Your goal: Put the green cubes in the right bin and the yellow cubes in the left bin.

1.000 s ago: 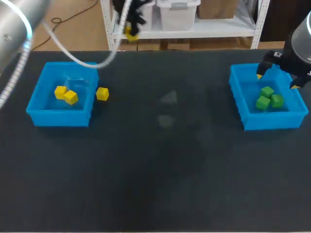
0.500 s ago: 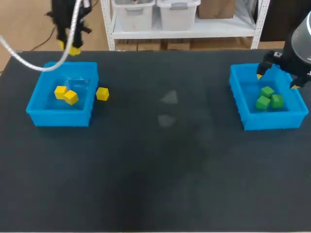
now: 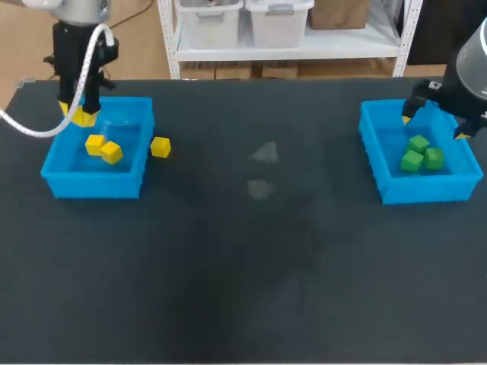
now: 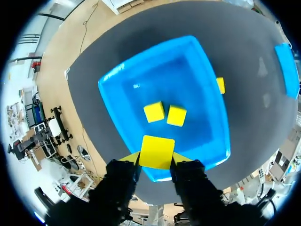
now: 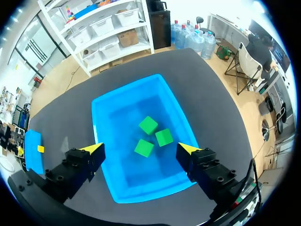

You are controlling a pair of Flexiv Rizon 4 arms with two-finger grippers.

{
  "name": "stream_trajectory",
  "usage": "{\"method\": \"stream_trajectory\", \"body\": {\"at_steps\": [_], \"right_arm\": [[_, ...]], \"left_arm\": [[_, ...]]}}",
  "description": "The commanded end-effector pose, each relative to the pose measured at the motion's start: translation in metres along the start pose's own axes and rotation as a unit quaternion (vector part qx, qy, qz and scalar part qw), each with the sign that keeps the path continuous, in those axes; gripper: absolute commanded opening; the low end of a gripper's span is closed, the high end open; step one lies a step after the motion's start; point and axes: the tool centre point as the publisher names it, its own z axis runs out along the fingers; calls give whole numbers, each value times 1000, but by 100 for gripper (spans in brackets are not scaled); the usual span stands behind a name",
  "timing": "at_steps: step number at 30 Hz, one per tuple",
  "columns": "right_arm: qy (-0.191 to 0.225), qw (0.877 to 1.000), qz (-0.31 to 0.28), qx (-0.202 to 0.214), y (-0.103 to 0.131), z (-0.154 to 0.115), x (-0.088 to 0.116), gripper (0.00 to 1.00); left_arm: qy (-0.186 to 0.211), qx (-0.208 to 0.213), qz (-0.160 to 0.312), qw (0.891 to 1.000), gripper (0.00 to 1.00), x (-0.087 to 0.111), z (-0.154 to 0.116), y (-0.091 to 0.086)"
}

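From above, our left fingers (image 3: 78, 115) hang over the back rim of the left bin (image 3: 91, 186), and their yellow tips hide whatever they carry. Only the left wrist view shows it: a yellow cube (image 4: 157, 151) pinched between the two tips, which touch it on both sides, above the near wall of the bin (image 4: 141, 84). Two more yellow cubes (image 3: 94, 143) (image 3: 111, 152) lie side by side on the bin floor, ahead of the fingers. A fourth, stray yellow cube (image 3: 160, 147) sits on the bench (image 3: 259, 266) just outside the bin's right wall. The bench top is dark and matt. At the far right, our right fingers (image 3: 405, 116) hover spread wide over the right bin (image 3: 426, 190), gripping nothing. The right wrist view shows three green cubes (image 5: 148, 125) (image 5: 164, 137) (image 5: 144, 148) clustered on the bin floor, below and between the tips.
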Motion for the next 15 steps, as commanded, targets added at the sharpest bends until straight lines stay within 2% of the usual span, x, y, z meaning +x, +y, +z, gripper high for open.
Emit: {"method": "stream_trajectory", "body": {"at_steps": [1,6,9,12,15], "right_arm": [[-4,1000,1,0,-1,-1,2,100],[-4,1000,1,0,-1,-1,2,100],[-4,1000,1,0,-1,-1,2,100],[-4,1000,1,0,-1,-1,2,100],[-4,1000,1,0,-1,-1,2,100]], "left_arm": [[-247,-10,1,969,100,35,-2,-7],[-250,-15,18,968,100,32,-13,-14],[-267,-10,44,963,100,27,-28,-23],[-294,-23,107,950,100,14,-49,-37],[-299,-51,198,932,100,-5,-69,-55]]}}
